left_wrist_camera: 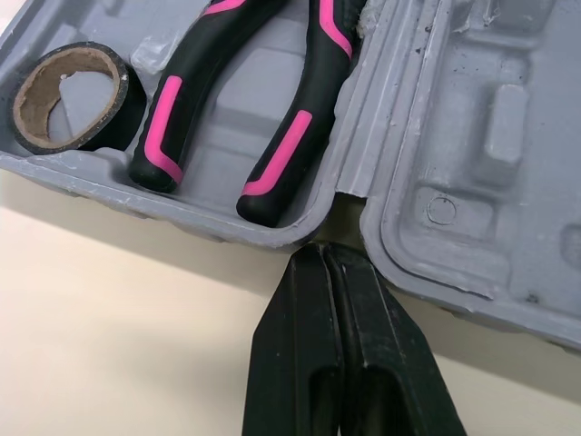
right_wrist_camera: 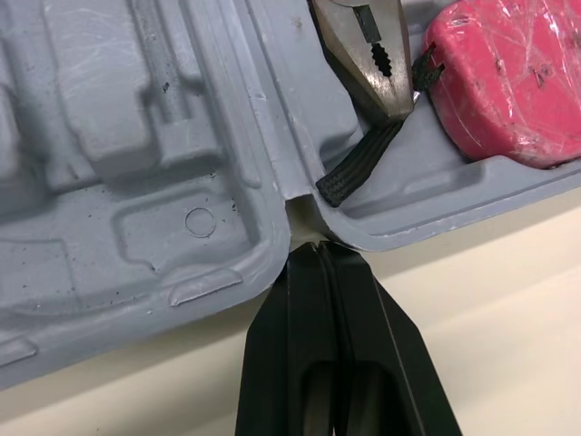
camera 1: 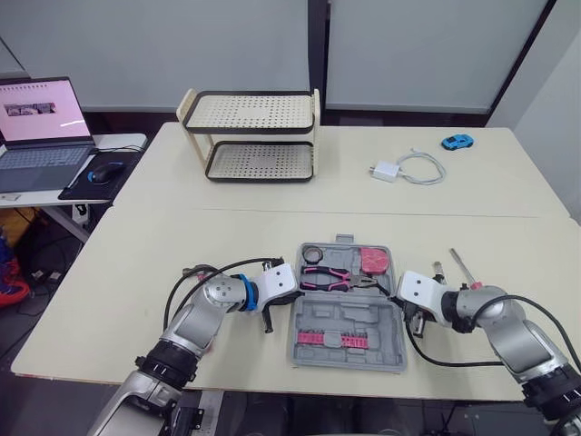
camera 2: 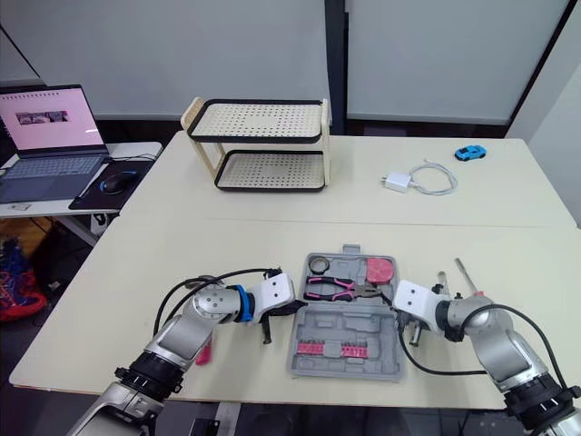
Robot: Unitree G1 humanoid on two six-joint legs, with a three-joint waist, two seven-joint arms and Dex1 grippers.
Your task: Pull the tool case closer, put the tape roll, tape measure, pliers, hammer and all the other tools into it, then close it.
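Tool case [camera 1: 349, 316] lies open near the front edge of the table [camera 1: 227, 236], between both grippers.
Left gripper [left_wrist_camera: 331, 263] and right gripper [right_wrist_camera: 318, 259] each have fingers pressed together, tips at the hinge notches. Tape roll [left_wrist_camera: 127, 109], pliers [left_wrist_camera: 290, 154] and tape measure [right_wrist_camera: 508, 82] sit in the far half; slim tools [camera 1: 461, 265] right of the case are too small to identify.

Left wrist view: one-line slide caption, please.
Shut left fingers at the hinge of the open tool case holding pliers and tape roll.
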